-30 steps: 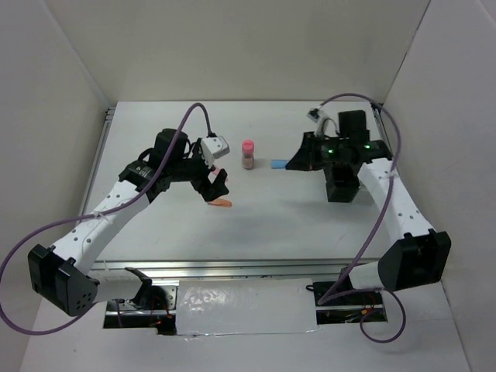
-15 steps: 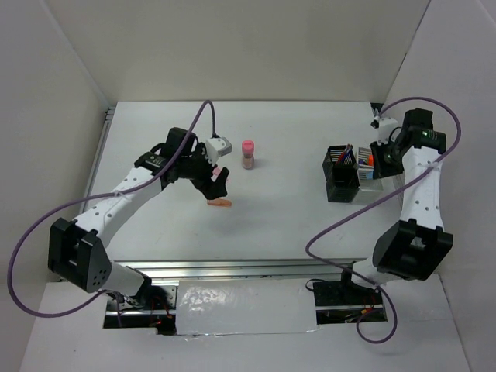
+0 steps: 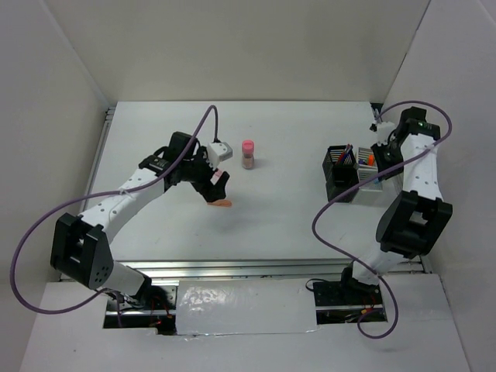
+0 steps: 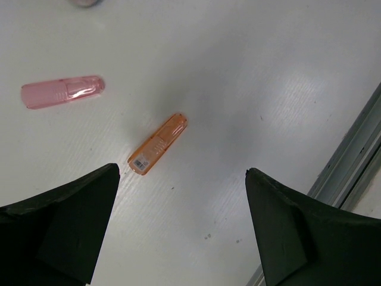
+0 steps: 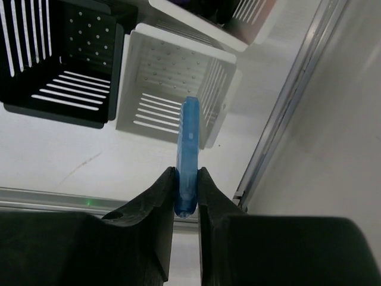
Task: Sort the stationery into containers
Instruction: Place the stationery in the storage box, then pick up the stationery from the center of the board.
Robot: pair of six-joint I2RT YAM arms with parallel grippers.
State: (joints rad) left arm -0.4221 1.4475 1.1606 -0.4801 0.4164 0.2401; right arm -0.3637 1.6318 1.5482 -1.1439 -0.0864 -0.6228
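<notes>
1. Left gripper (image 4: 178,229): fingers (image 4: 59,232) spread wide, held above the orange cap (image 4: 158,144), which lies flat on the table (image 4: 268,89).
2. Pink cap (image 4: 62,92): flat, near the orange cap, not touching.
3. Right gripper (image 5: 186,179): pinching the blue cap (image 5: 188,143), its tip over the white tray (image 5: 172,89), just beside the black mesh cup (image 5: 53,59).
4. Pink-capped cylinder (image 3: 248,153): upright at mid-table, well apart from both containers.

Orange cap (image 4: 158,145), pink cap (image 4: 62,92) (blue cap (image 5: 187,155))
</notes>
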